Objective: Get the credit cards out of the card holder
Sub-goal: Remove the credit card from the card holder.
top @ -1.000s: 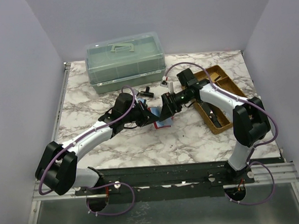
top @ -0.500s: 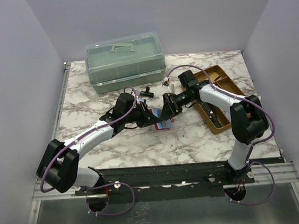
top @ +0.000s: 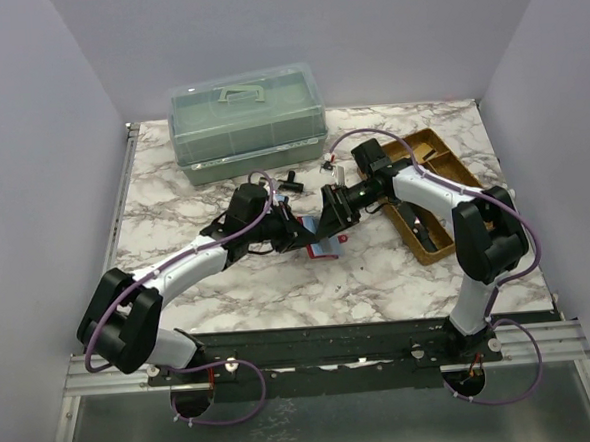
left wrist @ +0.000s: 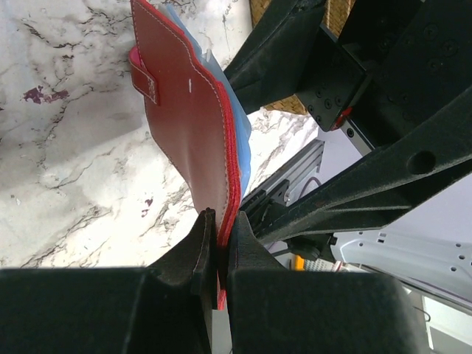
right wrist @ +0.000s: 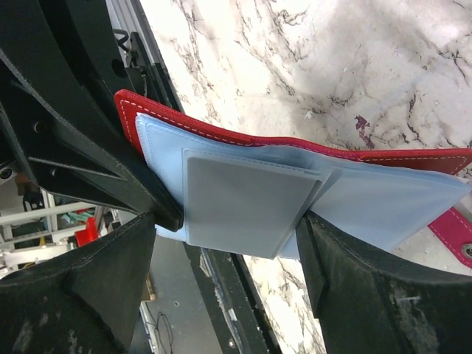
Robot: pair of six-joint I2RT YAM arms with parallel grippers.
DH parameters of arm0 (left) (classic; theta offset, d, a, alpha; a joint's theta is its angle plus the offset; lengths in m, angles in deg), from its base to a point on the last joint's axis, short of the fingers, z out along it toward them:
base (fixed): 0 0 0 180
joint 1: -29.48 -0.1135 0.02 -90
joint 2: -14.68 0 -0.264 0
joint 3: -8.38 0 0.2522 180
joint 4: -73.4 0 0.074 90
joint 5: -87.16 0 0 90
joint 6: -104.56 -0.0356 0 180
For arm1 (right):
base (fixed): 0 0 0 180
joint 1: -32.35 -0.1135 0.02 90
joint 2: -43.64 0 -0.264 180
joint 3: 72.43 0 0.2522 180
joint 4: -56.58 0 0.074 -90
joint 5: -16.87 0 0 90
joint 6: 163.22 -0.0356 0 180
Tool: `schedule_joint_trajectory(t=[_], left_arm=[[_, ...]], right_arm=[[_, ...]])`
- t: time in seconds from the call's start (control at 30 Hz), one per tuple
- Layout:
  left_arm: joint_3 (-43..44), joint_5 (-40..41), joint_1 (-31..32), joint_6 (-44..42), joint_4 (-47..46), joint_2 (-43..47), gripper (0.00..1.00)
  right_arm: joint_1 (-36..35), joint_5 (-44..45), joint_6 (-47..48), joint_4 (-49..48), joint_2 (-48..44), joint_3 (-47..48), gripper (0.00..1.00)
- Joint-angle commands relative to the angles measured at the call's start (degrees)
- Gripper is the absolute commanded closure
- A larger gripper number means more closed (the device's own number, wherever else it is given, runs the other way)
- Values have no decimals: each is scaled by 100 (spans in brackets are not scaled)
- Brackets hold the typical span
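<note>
L grip: left gripper (left wrist: 219, 228) pinched tight on the bottom edge of the card holder (left wrist: 192, 125). Red cover sits betw. both fingers, no gap.
R grip: right gripper (right wrist: 236, 221) jaws wide, one finger each side of the grey credit card (right wrist: 247, 199), close to its edges. We can't tell if the pads actually press on it.
holder pos: mid-table, betw. the two wrists in the top view (top: 321, 237). Held up off the marble table (top: 175, 218) by the L arm and tilted. Whether its far end touches the top, we can't tell.
holder state: open. Pale blue inner panel faces the R wrist cam, red rim showing behind it.
tab: closing tab (left wrist: 145, 74) hangs off the outer red face.
card pos: lies flat on the blue panel, one end tucked in the pocket. A 2nd edge peeks out behind it; we can't tell if that is another card.
L/R in top view: left gripper (top: 294, 231) and right gripper (top: 330, 214) nose to nose, just beside each other.
rest: green lidded box (top: 247, 124) at back left, brown tray (top: 443, 187) at right, both well apart from the holder.
</note>
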Motion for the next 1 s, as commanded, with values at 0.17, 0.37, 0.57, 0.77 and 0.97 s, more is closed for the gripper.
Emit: schedule_joint_trajectory(t=[0.17, 0.37, 0.57, 0.77, 0.97], left_arm=[[137, -476, -152, 339, -964, -48, 100], [2, -519, -273, 490, -1101, 24, 100], [-241, -502, -340, 661, -1269, 157, 100], [-231, -543, -352, 752, -1335, 152, 100], [-166, -630, -348, 814, -1353, 113, 100]], right_arm=[[-61, 79, 549, 46, -151, -124, 13], [-61, -31, 828, 122, -217, -133, 9], [-72, -51, 1059, 160, -332, -178, 6], [-117, 154, 1056, 159, -338, -116, 7], [-128, 523, 923, 138, -275, -37, 11]])
